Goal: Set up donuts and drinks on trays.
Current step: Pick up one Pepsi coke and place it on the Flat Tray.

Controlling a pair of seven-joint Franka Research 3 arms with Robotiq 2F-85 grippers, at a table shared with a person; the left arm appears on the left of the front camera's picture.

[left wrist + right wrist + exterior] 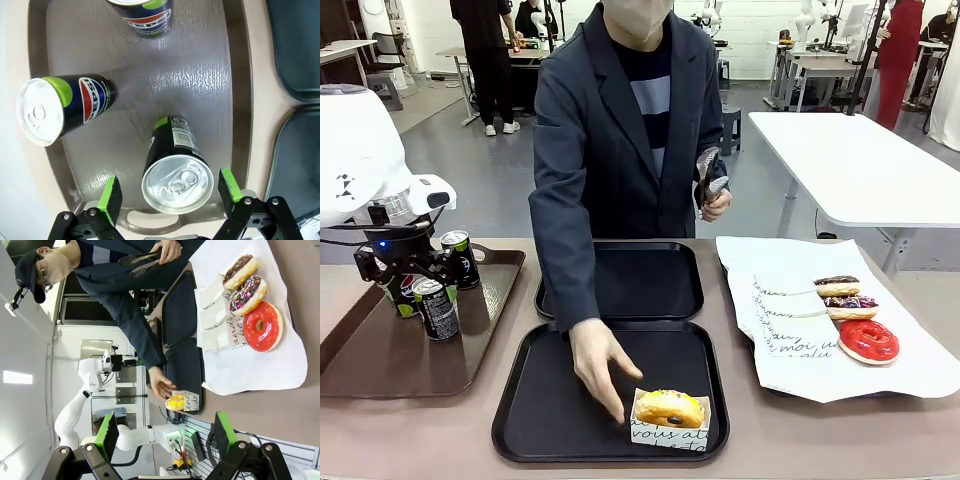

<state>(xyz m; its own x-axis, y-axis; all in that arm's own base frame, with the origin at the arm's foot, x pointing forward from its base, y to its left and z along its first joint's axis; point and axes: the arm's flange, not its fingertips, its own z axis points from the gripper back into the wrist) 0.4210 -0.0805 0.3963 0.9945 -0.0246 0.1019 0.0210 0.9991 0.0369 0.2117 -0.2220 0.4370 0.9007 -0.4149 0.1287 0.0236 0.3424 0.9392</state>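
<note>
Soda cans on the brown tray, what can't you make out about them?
Front view: the left gripper covers the top of the leftmost can.
Left wrist view: the top edge cuts off the upper can, leaving only part of its lid.
Left wrist view: print on the nearest can is too small to read.

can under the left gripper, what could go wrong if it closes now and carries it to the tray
1. The can sits nearer one pad of the open left gripper. Closing may shove or tip it.
2. A second can stands close by and could get knocked.
3. The person's hand is in the near black tray beside the donut. Bringing a can there now may bump it.
</note>
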